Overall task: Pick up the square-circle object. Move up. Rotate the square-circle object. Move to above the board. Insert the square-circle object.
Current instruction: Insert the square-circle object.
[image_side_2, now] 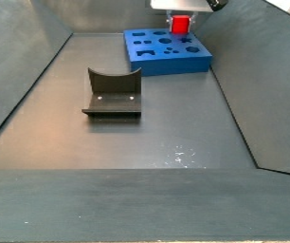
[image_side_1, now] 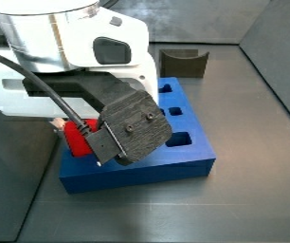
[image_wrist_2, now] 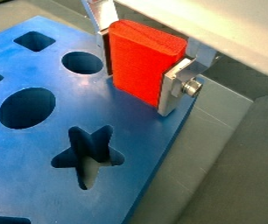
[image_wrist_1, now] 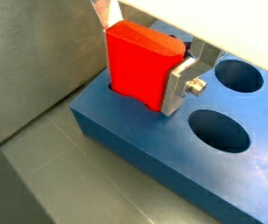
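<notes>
Wrist and side views: end effector [image_wrist_1: 148, 61] gripping square-circle object [image_wrist_1: 139, 63]

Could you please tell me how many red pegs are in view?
1: the square-circle object, held in the gripper at the board's edge. The arm may hide others.

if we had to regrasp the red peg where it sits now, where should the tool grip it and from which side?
Probably from straight above, as now. The square-circle object stands upright at the board edge, its lower end at or in a hole, so only its upper part is free. The tool clamps its two narrow ends with the finger plates.
</notes>
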